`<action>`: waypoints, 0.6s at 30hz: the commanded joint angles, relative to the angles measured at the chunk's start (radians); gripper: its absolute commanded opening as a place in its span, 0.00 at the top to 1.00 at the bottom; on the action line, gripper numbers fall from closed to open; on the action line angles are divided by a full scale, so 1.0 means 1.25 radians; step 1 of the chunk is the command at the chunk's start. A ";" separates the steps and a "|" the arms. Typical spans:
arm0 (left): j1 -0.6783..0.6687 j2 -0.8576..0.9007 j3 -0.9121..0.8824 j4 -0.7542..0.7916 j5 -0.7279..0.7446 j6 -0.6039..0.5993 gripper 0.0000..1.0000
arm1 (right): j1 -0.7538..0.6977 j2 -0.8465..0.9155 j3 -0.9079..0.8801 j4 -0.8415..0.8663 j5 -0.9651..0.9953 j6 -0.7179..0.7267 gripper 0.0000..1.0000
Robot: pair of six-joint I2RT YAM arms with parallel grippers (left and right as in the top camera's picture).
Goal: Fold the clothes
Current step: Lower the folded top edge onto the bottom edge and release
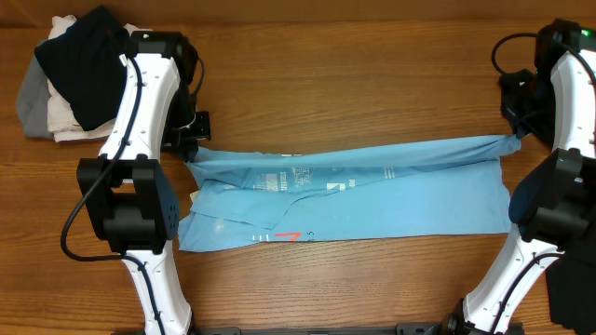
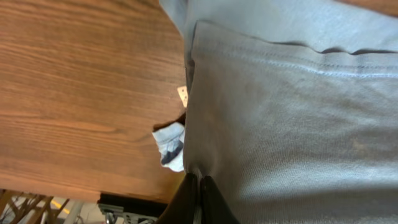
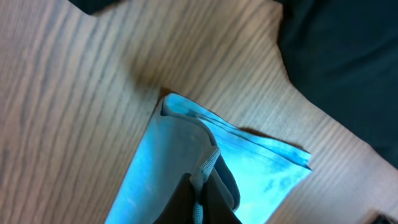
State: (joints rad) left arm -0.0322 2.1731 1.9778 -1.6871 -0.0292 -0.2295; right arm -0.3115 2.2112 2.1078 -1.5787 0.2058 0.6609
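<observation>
T-shirt (image 1: 372,200) lies stretched across the tabletop (image 1: 326,74), long axis running arm to arm; left jaws pinch its far-left corner, right jaws its far-right corner, so I judge the fold comes toward me

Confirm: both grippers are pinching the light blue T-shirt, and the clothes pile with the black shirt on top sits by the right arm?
Wrong side: the clothes pile with the black shirt on top sits by the left arm, as the overhead view shows. The left gripper and right gripper do both pinch the light blue T-shirt.
</observation>
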 commanded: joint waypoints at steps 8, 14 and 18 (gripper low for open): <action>-0.009 -0.006 -0.145 0.036 -0.009 0.022 0.96 | -0.020 -0.034 0.021 -0.027 0.056 0.037 0.96; -0.011 -0.006 -0.238 0.092 -0.008 0.022 0.96 | -0.020 -0.034 0.020 -0.051 0.086 0.042 0.96; -0.011 -0.006 -0.265 0.103 -0.009 0.022 0.96 | -0.022 -0.034 0.020 -0.084 0.118 0.067 0.96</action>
State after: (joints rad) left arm -0.0463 2.1731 1.6684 -1.5589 -0.0254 -0.2260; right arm -0.3256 2.2112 2.1078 -1.6714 0.2676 0.7105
